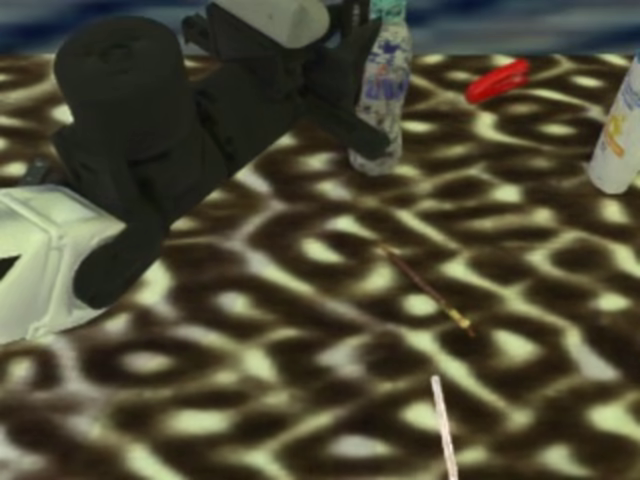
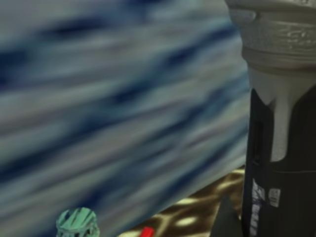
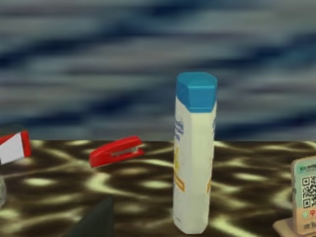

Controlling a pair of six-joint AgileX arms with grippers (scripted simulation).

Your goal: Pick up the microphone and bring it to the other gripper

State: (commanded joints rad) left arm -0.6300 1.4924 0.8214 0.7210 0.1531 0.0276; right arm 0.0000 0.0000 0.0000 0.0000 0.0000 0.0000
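The microphone (image 2: 279, 163) fills one edge of the left wrist view, very close to the camera. It has a silver-grey head above a black handle. One fingertip (image 2: 226, 222) of my left gripper lies against the handle's side, and the other finger is hidden behind the microphone. In the top view my left gripper (image 1: 350, 85) is raised at the far middle of the table, beside a patterned bottle, and the arm hides the microphone. The right arm is outside the top view. My right gripper (image 3: 138, 229), the other gripper, shows one dark fingertip (image 3: 101, 219) with nothing against it.
A patterned bottle (image 1: 383, 90) with a teal cap (image 2: 76, 224) stands right by the left gripper. A red stapler (image 1: 497, 80) lies at the far right. A white bottle (image 1: 620, 130) stands at the right edge. A brown stick (image 1: 425, 290) and a thin white stick (image 1: 444, 430) lie mid-table. A QR-code stand (image 3: 306, 197) is near the right arm.
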